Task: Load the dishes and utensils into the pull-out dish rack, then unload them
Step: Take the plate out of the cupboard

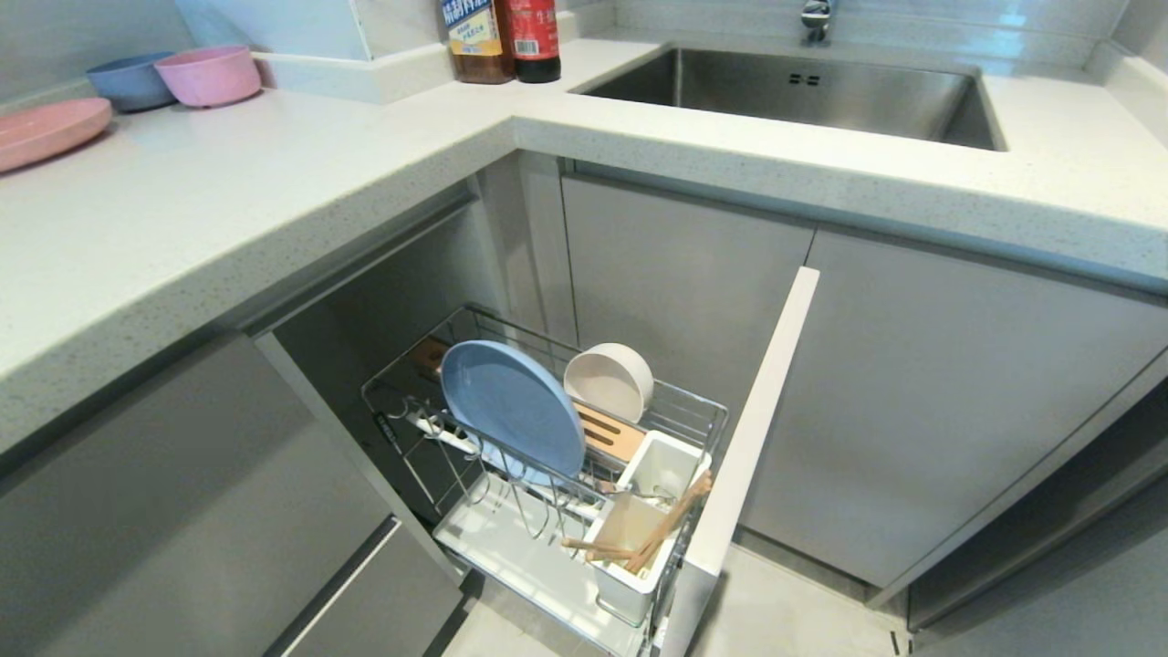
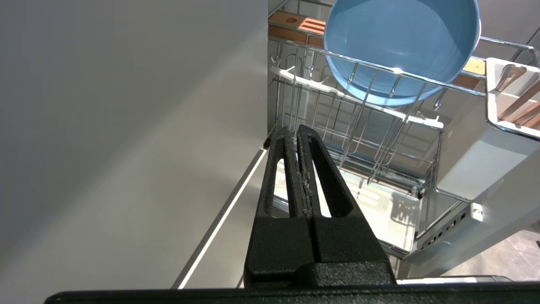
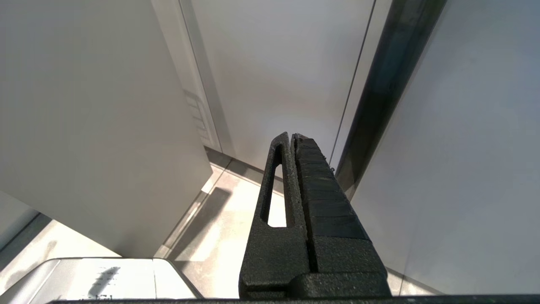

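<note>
The pull-out dish rack [image 1: 701, 403] stands drawn out of the lower cabinet, its pale front panel [image 1: 759, 411] edge-on. A light-blue plate [image 1: 511, 406] stands upright in the wires, and an off-white bowl [image 1: 609, 381] lies on its side behind it. Wooden chopsticks [image 1: 671, 525] lean in the white utensil holder [image 1: 639, 584]. Neither arm shows in the head view. My left gripper [image 2: 294, 128] is shut and empty, low beside the rack, below the plate [image 2: 400, 46]. My right gripper [image 3: 291, 136] is shut and empty, facing cabinet doors.
On the worktop at the far left sit a pink plate [image 1: 46, 132], a blue bowl [image 1: 128, 80] and a pink bowl [image 1: 210, 75]. Two bottles [image 1: 502, 36] stand by the steel sink [image 1: 794, 91]. Grey cabinet fronts flank the rack; the white drip tray [image 2: 379, 211] lies beneath its wires.
</note>
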